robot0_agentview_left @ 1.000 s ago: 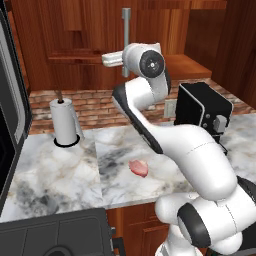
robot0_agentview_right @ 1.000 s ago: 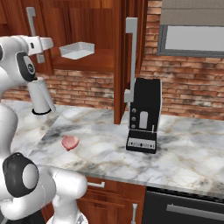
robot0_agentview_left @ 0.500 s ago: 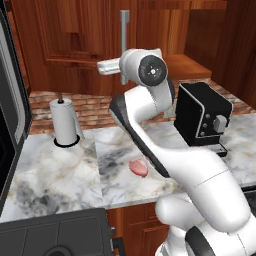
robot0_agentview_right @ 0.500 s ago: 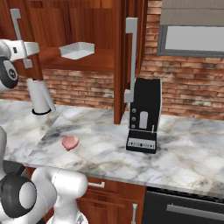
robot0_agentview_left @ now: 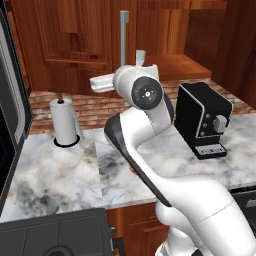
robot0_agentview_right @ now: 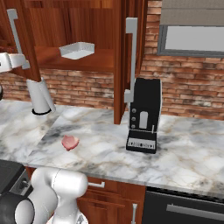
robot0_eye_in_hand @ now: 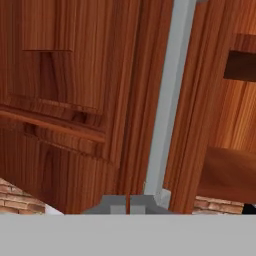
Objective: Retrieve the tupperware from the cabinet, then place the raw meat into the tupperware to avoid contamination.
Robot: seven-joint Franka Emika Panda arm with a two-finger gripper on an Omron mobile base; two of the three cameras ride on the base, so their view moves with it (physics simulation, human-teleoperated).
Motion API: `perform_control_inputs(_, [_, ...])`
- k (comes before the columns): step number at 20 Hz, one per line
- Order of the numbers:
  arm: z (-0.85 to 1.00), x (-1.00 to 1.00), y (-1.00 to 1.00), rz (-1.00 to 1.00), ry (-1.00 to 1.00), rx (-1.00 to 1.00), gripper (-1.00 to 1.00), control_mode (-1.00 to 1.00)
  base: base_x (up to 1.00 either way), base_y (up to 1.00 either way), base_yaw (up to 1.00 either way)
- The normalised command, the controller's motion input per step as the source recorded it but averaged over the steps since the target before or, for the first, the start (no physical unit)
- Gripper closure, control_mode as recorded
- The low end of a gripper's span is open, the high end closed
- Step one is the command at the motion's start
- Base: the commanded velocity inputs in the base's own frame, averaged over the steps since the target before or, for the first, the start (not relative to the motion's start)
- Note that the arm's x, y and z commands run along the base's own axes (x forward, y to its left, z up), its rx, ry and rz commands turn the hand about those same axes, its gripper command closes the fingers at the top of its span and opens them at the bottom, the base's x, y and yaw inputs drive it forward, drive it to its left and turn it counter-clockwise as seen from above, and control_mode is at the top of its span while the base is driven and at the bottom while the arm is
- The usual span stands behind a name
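Observation:
The whitish tupperware sits on the shelf inside the open reddish-brown cabinet. In the left base view only a corner of the tupperware peeks over my arm. The pink raw meat lies flat on the marble counter below. My gripper hangs left of the shelf, beside the left door, clear of the tupperware. In the hand view the gripper is shut with nothing in it, just under the lower end of the door's silver handle. The gripper points left in the left base view.
A white paper-towel roll stands at the back left of the counter. The black coffee machine stands right of the meat, under the open right door with its handle. A dark appliance edge borders the left.
My arm has swung and its big joint now looms nearer the left camera. The hand has dropped lower and leftward, away from the shelf. Tupperware and meat have not moved.

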Motion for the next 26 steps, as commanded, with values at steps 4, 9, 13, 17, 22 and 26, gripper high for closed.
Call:
perform_control_inputs(4, [-0.12, -0.32, 0.24, 0.0, 0.08, 0.0, 1.0, -1.0, 0.0, 0.0, 0.0])
perform_control_inputs(9, [-0.01, -0.32, -0.01, 0.0, 0.03, 0.0, 1.0, -1.0, 0.0, 0.0, 0.0])
perform_control_inputs(13, [0.04, -0.35, -0.19, 0.0, 0.0, 0.0, 1.0, -1.0, 0.0, 0.0, 0.0])
perform_control_inputs(17, [0.07, -0.34, -0.29, 0.0, 0.0, 0.0, 1.0, -1.0, 0.0, 0.0, 0.0])
perform_control_inputs(22, [0.08, -0.3, -0.37, 0.0, 0.0, 0.0, 1.0, -1.0, 0.0, 0.0, 0.0])
perform_control_inputs(26, [0.09, -0.19, -0.4, 0.0, 0.0, 0.0, 1.0, -1.0, 0.0, 0.0, 0.0])
